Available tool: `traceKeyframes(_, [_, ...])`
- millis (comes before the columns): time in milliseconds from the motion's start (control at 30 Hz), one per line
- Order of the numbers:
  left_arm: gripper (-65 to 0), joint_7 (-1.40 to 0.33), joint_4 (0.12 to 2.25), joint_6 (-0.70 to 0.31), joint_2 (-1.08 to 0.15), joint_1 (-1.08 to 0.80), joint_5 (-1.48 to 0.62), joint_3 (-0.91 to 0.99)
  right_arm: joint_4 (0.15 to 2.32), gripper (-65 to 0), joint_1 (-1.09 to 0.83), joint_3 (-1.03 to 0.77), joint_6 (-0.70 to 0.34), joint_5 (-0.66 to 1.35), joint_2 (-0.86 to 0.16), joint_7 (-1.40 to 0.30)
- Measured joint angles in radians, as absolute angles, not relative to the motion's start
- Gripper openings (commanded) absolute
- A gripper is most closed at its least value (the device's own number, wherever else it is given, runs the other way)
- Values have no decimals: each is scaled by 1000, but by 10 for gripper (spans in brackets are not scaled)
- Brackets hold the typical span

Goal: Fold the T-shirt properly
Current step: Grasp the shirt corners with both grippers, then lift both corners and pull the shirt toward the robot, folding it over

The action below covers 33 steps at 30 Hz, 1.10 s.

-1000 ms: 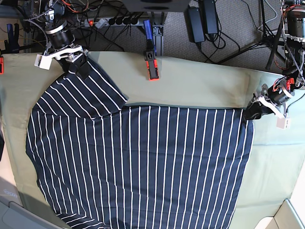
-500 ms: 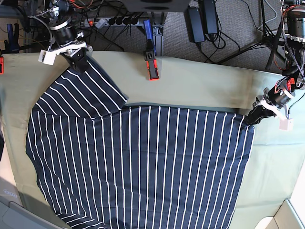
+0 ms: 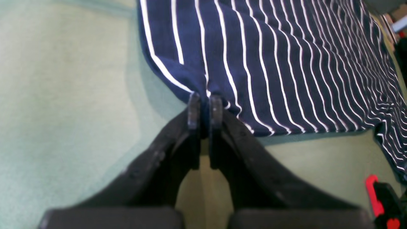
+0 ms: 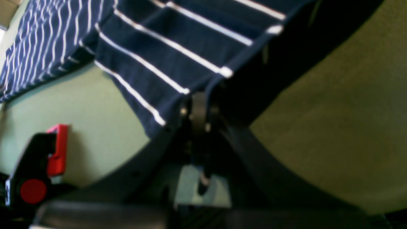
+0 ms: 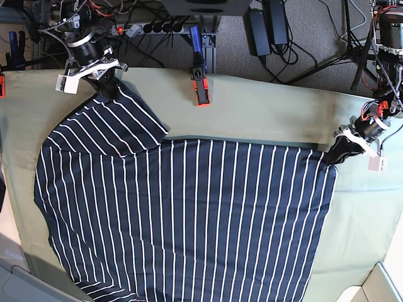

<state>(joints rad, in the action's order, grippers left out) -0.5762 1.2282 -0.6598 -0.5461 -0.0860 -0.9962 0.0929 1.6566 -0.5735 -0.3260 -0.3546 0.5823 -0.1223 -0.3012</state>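
Since the earlier base view, the sleeve tip at the far left has hardly moved, and the hem corner on the other side has been tugged slightly sideways, so the top edge of the cloth now runs straighter.

Largest first: the bench [image 5: 264, 107], under its pale green cover, carries the T-shirt [image 5: 189, 220] spread flat across most of it, stripes running front to back, its near edge running out of the base view. A clamp [image 5: 200, 87] with red parts grips the bench's back edge, near the shirt's top edge but apart from it.

Next, the right tool [image 4: 198, 108] is pressed together, pinching the sleeve end, which lifts off the cover beside it. The left tool [image 3: 205, 105] is likewise pinched shut on the hem corner, with a small pucker of fabric gathered at its tips.

Judging from this, the step in hand is lifting both gripped points to carry the far edge over. To do it well, both arms should rise together and evenly, keeping the cloth lightly taut between them, so the fold line stays straight and no slack bunches mid-shirt.
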Motion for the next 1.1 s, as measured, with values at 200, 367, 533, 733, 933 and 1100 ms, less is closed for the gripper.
traceKeyframes(200, [-650,-638,1229,-668,-548,-141,-1084,150,1738,-650,-653,-395,-355,628,-125,-395])
traceKeyframes(367, [-650,-667,1251,-671,-548,-226,-1131,199,1795,-650,-752,-443,-363,662,-125,-404])
traceKeyframes(533, [-650,-667,1356,-675,-548,-322,-1133,241,1812,-650,-813,-499,-364,714,-126,-406])
traceKeyframes(733, [-650,-682,1499,-675,-548,-424,-1167,354,1812,-650,-881,-572,-377,774,-126,-429])
traceKeyframes(933, [-650,-733,1565,-675,-548,-459,-1217,401,1816,-650,-903,-670,-385,884,-127,-488])
traceKeyframes(1100, [-650,-733,1569,-675,-548,-456,-1241,413,1872,-650,-903,-741,-398,939,-129,-500])
